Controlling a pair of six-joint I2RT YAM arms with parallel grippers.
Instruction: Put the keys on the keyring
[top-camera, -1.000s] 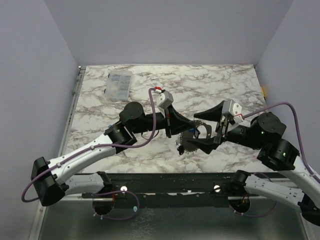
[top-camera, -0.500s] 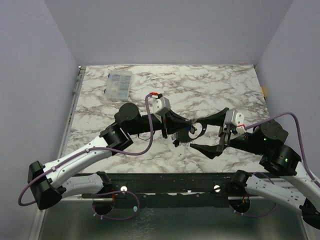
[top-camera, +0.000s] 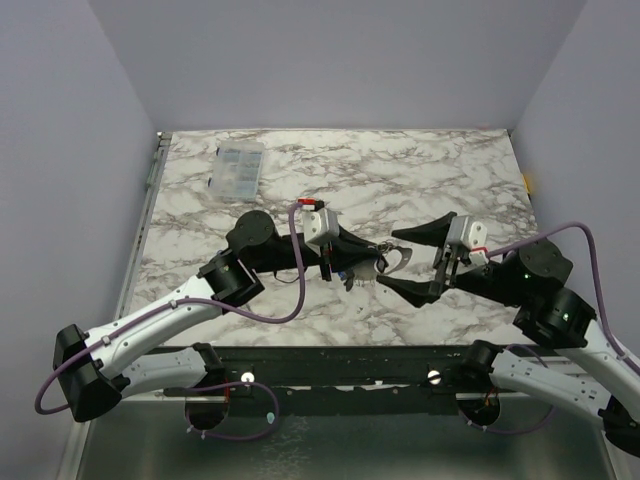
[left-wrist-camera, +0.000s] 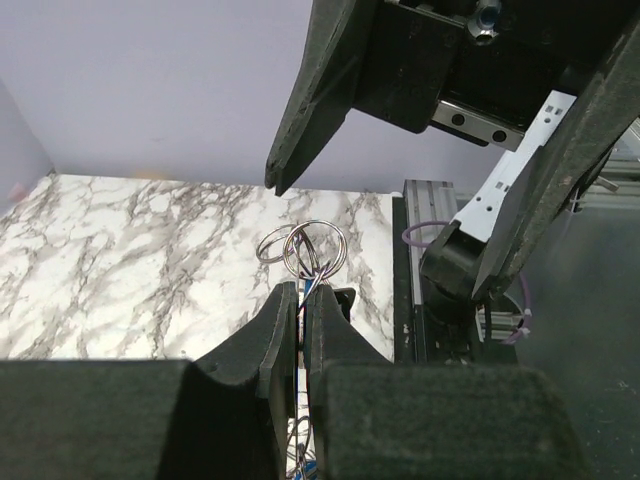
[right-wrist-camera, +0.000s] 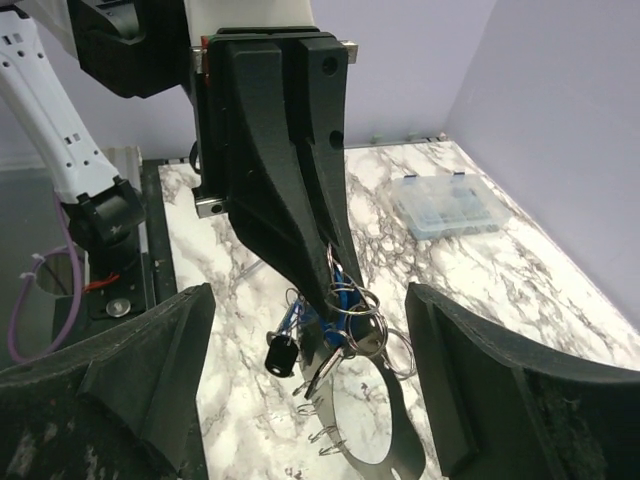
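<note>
Since a second ago the left gripper (top-camera: 372, 262) has barely moved, and the right gripper (top-camera: 388, 258) has begun to narrow. The left fingers are clamped on the keyring (left-wrist-camera: 305, 248), which hangs off their tips, apparently clear of the marble table (top-camera: 450, 170), with the keys (right-wrist-camera: 283, 352) dangling in the same bundle. The right claw stands wide, gripping nothing. From it the ring lies straight ahead to the left, between its two fingers, so the right arm is the free one to work on the bundle.
</note>
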